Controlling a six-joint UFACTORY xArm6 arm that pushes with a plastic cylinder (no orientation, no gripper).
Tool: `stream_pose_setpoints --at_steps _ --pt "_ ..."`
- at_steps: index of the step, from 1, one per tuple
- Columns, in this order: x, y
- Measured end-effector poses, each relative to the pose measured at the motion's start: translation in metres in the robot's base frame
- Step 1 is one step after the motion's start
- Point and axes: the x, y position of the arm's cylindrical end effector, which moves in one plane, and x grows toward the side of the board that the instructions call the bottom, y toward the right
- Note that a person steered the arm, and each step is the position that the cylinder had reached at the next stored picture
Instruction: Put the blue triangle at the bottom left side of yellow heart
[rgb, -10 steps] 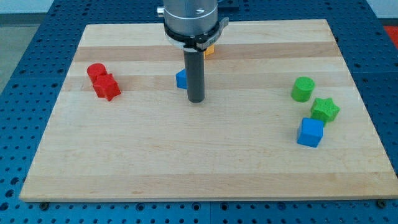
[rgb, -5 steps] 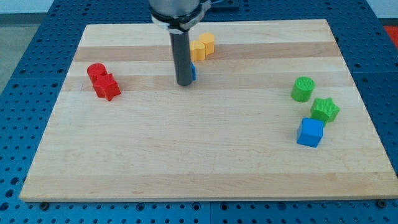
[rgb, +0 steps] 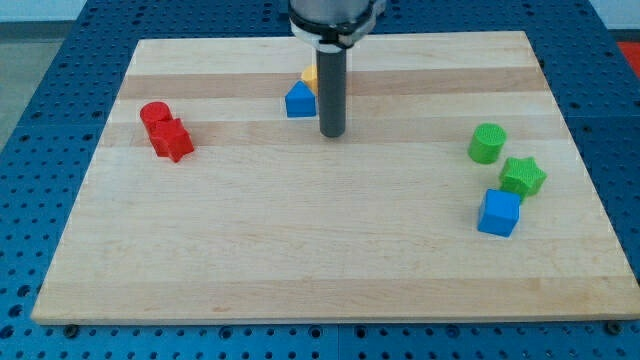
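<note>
Nearest the view's bottom, on the pale wooden board (rgb: 300, 250), a blue cube (rgb: 499, 212) is seen at the view's right, with a green star-shaped block (rgb: 523, 176) and a green cylinder (rgb: 487, 143) just above it, while a red block (rgb: 172, 139) and a red cylinder (rgb: 153, 115) are touching at the left. Farther up, my tip (rgb: 332, 133) is set on the board just to the right of the blue triangle (rgb: 300, 100), apart from it; being a bare rod, it has nothing to open or close. The blue triangle is found at the lower left of the yellow heart (rgb: 311, 75), touching it, the heart being mostly hidden behind the rod.

My tip (rgb: 332, 134) now right of blue triangle (rgb: 299, 100)
</note>
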Motion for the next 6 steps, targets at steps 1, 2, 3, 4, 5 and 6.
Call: stream_pose_setpoints --at_steps 1,2,3,4,5,6 --pt "-0.009 -0.008" --pt "-0.037 -0.043" --pt "-0.037 -0.043" --pt "-0.035 -0.038" --pt "-0.015 0.021" --pt "-0.046 0.025"
